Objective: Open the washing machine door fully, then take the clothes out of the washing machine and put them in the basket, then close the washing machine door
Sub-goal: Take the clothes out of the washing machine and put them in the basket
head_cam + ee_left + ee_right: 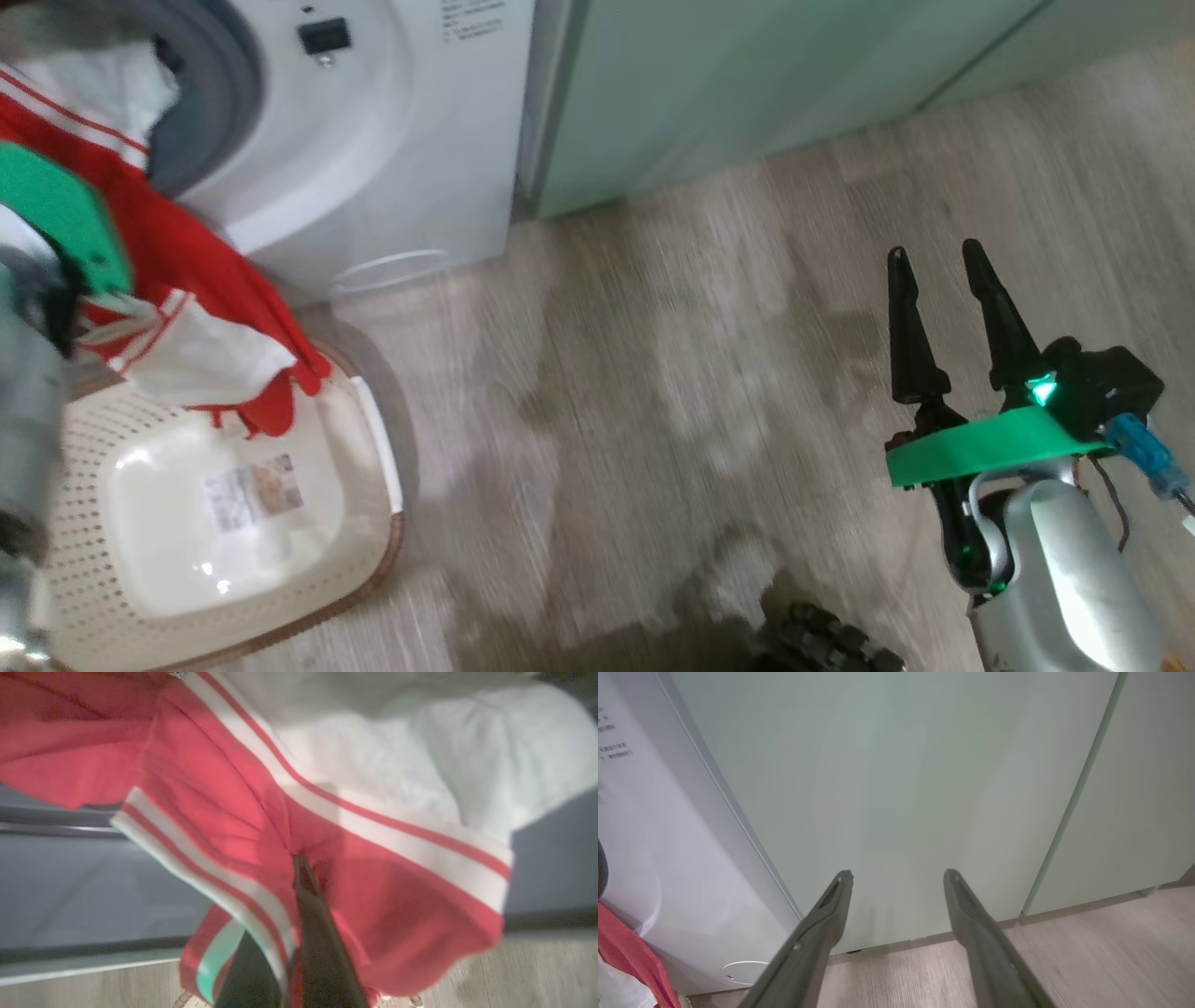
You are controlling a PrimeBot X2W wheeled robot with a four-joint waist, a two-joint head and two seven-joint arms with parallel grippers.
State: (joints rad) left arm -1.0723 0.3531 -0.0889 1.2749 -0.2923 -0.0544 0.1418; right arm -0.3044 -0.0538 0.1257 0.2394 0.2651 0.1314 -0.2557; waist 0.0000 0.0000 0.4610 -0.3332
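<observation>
Over at 9 o'clock in the head view, the clothes [187, 252] hang as a red bunch with white trim. They run from the grey gasket [224, 84] of the washing machine [392, 149] down to the far rim of the basket [378, 448], and their lowest fold lies just over that rim. At 4 o'clock I see the right gripper [935, 250] above bare floor, well apart from all of it, its two dark fingers spread.

From the left wrist view I get what the head camera hides. The left gripper [292, 896] is closed on the fabric, with a striped white hem pinched between its fingers [322, 952] at 6 o'clock. Red cloth spreads towards 12, and white cloth lies at 1 o'clock.

From the right wrist view I get the spread fingers pointing at pale green cabinet fronts [901, 788]. The washer's white side is at 9 o'clock, its small round flap [742, 970] at 7 o'clock, and a sliver of red cloth is at 8 o'clock.

I count one washer, one basket, two grippers and two cabinet fronts parted by a seam. How many garments are in the bunch I cannot tell.

A pale wood-grain plank floor [653, 420] carries everything. The basket stands on it just in front of the washer, with a paper label [252, 490] on its bottom.
</observation>
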